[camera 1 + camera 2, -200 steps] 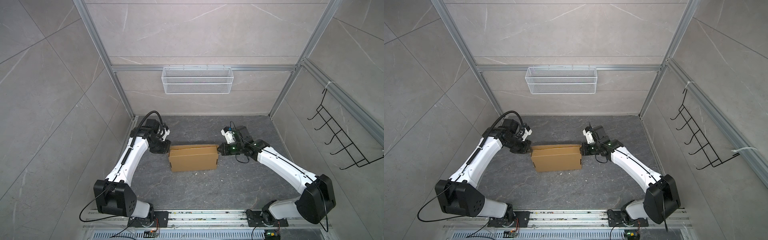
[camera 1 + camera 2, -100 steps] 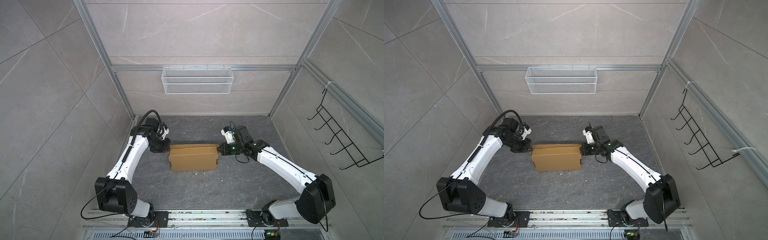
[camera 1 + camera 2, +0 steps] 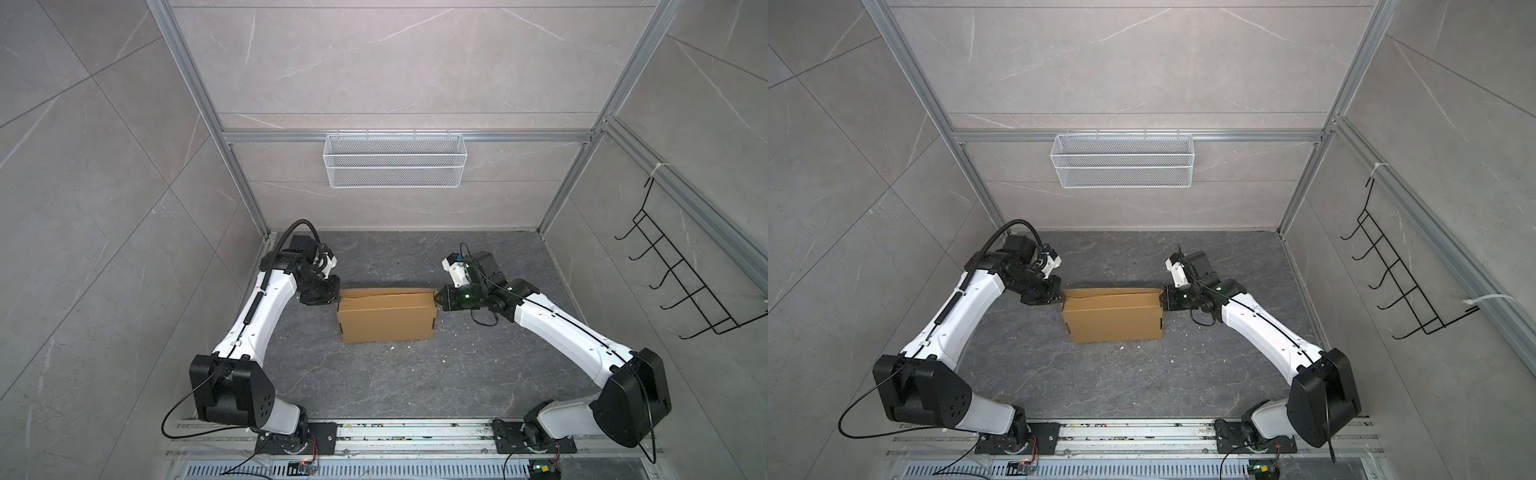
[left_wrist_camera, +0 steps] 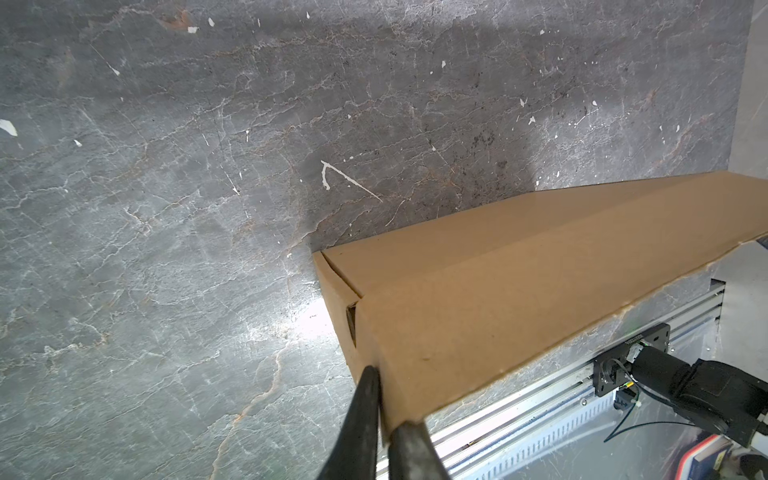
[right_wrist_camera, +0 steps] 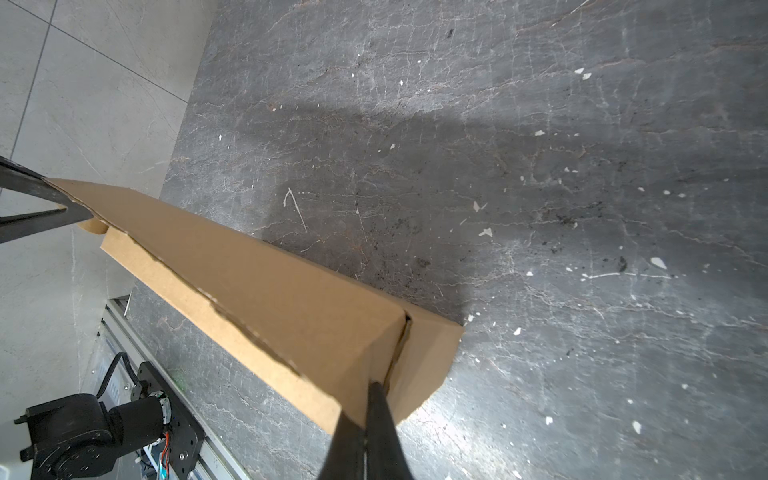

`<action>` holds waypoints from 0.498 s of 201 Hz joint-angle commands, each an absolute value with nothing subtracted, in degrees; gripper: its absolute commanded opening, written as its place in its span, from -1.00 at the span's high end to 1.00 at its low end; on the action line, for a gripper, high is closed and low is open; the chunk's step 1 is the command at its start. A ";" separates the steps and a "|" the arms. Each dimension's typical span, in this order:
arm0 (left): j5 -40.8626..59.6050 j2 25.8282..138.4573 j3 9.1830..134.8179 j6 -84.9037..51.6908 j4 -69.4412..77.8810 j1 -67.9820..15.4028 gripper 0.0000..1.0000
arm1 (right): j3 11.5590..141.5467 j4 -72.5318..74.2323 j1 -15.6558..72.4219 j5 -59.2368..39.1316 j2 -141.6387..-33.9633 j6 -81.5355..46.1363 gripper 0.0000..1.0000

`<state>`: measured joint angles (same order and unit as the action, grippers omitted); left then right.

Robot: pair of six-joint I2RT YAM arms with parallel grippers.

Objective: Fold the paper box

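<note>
While the paper box (image 3: 384,320) lies flat on the dark worktop (image 3: 374,382), about midway between the two arms with its long sides running across both top views, each gripper meets one of its short ends.

Left gripper (image 3: 336,297): at the box's left end, far corner. In the left wrist view its jaws stand only slightly apart, one finger (image 4: 368,399) against the end wall. The cardboard corner is pinched between them.

Right gripper (image 3: 436,297): at the box's right end, far corner. In the right wrist view its jaws are closed on the cardboard corner, and their tips touch the end wall at the seam beside the top panel.

Box: top panel folded down, with a narrow seam showing along the far top edge.
</note>
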<state>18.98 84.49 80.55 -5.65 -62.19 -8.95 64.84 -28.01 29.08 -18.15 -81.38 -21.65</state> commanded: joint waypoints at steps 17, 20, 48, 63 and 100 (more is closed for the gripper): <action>21.04 83.31 80.37 -6.52 -63.25 -8.48 0.62 | 63.44 -35.72 29.78 -18.19 -83.67 -22.68 1.00; 20.77 83.12 79.93 -6.51 -63.23 -8.44 0.61 | 63.50 -35.77 29.75 -18.19 -83.67 -22.68 1.00; 19.91 82.08 78.04 -6.20 -62.93 -7.99 0.51 | 63.77 -35.86 29.79 -18.22 -83.85 -22.59 1.00; 19.60 81.90 77.62 -5.91 -62.76 -7.94 0.48 | 63.72 -35.94 29.79 -18.21 -83.98 -22.59 1.00; 17.52 81.46 76.27 -3.71 -61.35 -7.56 0.37 | 63.72 -35.95 29.88 -18.16 -83.93 -22.61 1.00</action>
<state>18.94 83.70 76.99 -5.65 -62.22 -8.21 64.84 -27.99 29.10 -18.20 -81.45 -21.65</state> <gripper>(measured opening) 0.309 0.048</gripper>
